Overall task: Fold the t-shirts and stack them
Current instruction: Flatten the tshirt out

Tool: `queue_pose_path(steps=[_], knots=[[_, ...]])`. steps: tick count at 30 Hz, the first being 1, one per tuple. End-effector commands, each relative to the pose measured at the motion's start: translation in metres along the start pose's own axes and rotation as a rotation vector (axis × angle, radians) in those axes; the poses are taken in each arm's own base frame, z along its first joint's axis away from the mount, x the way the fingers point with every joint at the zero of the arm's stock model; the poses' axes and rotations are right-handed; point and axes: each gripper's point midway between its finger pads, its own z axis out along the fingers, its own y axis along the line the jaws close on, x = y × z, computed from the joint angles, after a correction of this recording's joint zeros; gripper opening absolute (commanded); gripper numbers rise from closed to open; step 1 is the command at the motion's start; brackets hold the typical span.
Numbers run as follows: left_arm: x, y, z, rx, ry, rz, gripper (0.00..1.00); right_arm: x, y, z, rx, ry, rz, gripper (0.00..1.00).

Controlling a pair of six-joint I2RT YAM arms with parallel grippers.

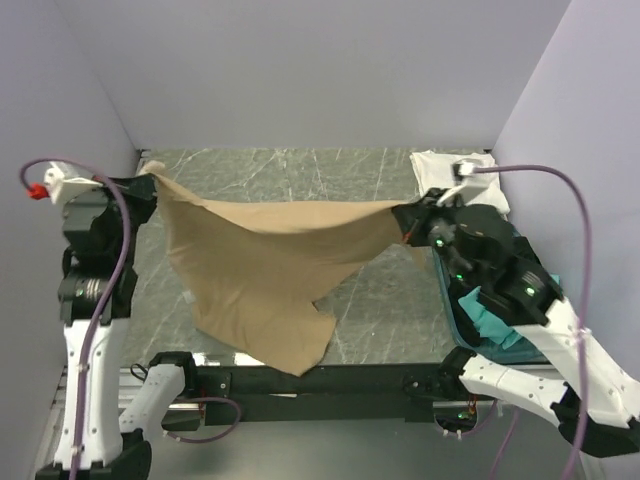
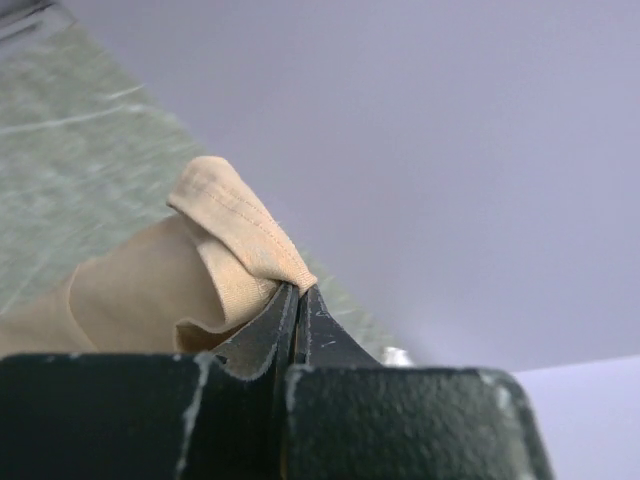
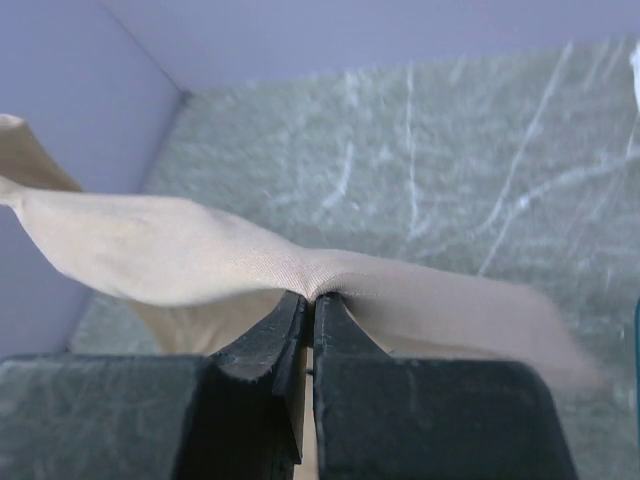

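Teal t-shirt (image 1: 497, 322): near right, inside the basket (image 1: 446, 300), partly under the right arm.
Tan t-shirt (image 1: 265, 265): stretched in the air between both grippers; lower part hangs toward the near edge of the table (image 1: 300, 170).
Right gripper (image 3: 310, 300): clenched on the right end of this tan cloth.
Left gripper (image 2: 297, 300): clenched on its hemmed left corner, slightly farther.
White t-shirt (image 1: 445, 165): far right, on the table.

I see the tan shirt (image 1: 260, 270) as soft matt cloth, finely woven, with a stitched hem. The table (image 1: 290, 175) looks like smooth green veined stone, perhaps laminate. My fingers (image 3: 260, 345) are black matt plastic, scuffed pale along their edges.
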Motion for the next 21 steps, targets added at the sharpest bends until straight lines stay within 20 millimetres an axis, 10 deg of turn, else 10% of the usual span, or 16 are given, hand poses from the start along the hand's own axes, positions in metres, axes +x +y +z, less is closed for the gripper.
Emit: queue_pose_path(steps=[1, 11, 21], knots=[[-0.048, -0.059, -0.048, 0.204, -0.101, -0.051, 0.01, -0.05, 0.007, -0.039, -0.079, -0.134, 0.002, 0.0], [-0.145, -0.126, -0.171, 0.424, -0.368, -0.044, 0.01, -0.117, 0.046, -0.144, -0.425, -0.28, 0.012, 0.0], [-0.203, -0.165, -0.27, 0.616, -0.574, -0.019, 0.01, -0.125, 0.066, -0.207, -0.673, -0.321, -0.002, 0.0]])
